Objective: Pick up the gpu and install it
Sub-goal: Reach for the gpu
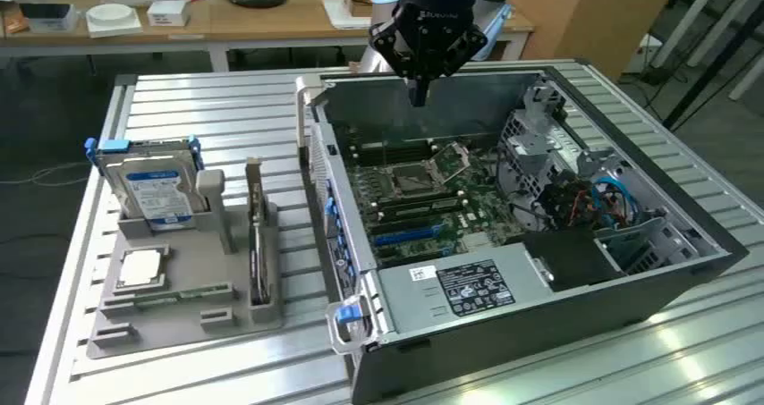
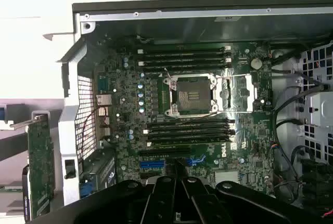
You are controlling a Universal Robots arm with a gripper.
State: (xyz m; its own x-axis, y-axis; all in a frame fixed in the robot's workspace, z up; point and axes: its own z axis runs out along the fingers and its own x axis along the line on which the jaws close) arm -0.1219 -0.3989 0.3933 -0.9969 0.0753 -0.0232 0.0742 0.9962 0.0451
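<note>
While the closed, empty gripper (image 1: pixel 418 97) hangs over the case (image 1: pixel 597 324), the gpu (image 1: pixel 254 244) stands edgewise to the exterior view's left, parallel to the worktop's (image 1: pixel 215 119) edge.

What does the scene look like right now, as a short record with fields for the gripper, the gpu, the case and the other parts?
gripper: shut, holding nothing, above the far end of the open computer case
gpu: standing on edge in a slot of the grey holder, apart from the gripper
grey holder: on the table, on the exterior view's left of the case
hard drive: upright in the holder, on the exterior view's left of the gpu
computer case: lying open, motherboard exposed
task status: gpu not yet picked up
</note>
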